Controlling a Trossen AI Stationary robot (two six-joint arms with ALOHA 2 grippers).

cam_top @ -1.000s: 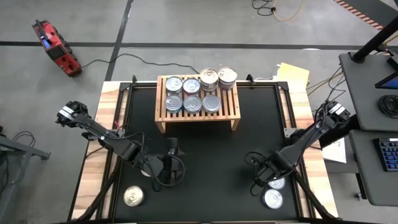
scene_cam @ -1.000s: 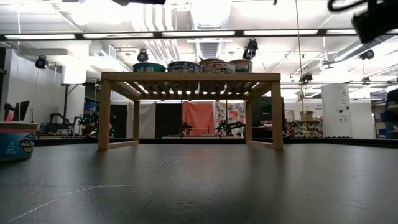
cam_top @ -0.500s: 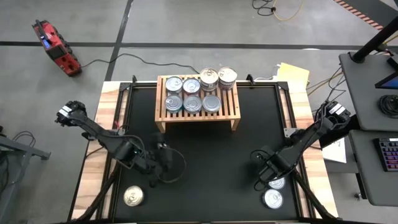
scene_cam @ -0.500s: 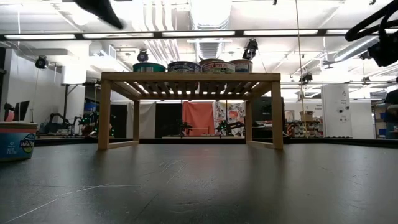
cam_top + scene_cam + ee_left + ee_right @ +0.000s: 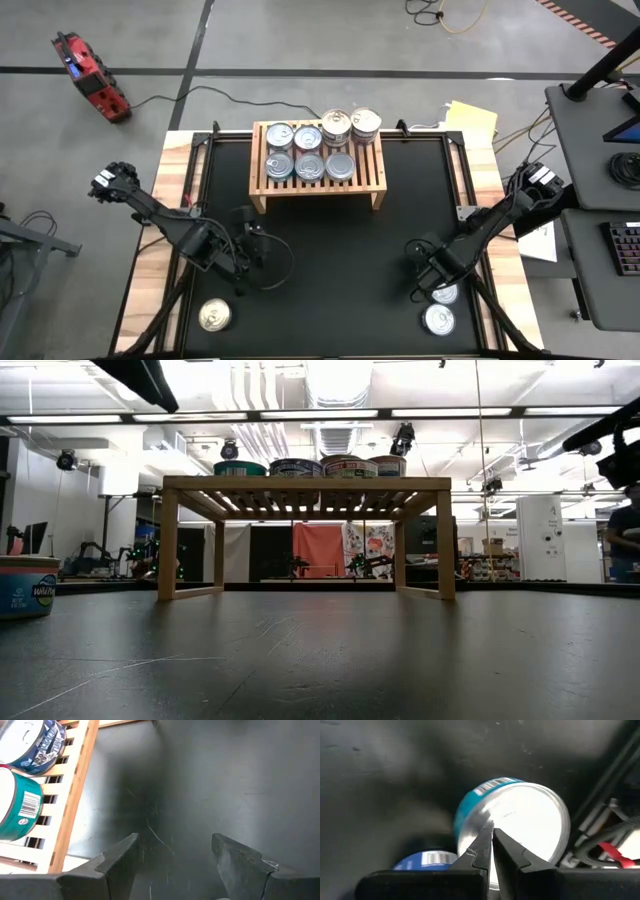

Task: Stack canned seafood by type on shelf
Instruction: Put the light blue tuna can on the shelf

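Seven tins are counted on the shelf [image 5: 316, 159] in the high view: a back row of four, of which the right two are taller or stacked (which cannot be told), and a front row of three, plus whatever lies beneath. Three more cans are seen off the shelf on the black mat [image 5: 340, 260]: a gold-lidded tin [image 5: 213, 316] near the front-left corner, well apart from the shelf, and two silver-lidded tins [image 5: 438, 320] at the front right.

The left gripper [image 5: 252, 240] is held just in front of the shelf's left leg, its jaws spread and nothing between them. The right gripper [image 5: 491, 847] is clenched, empty, above a teal-labelled tin [image 5: 520, 822], with a blue-labelled tin [image 5: 425, 860] beside it.
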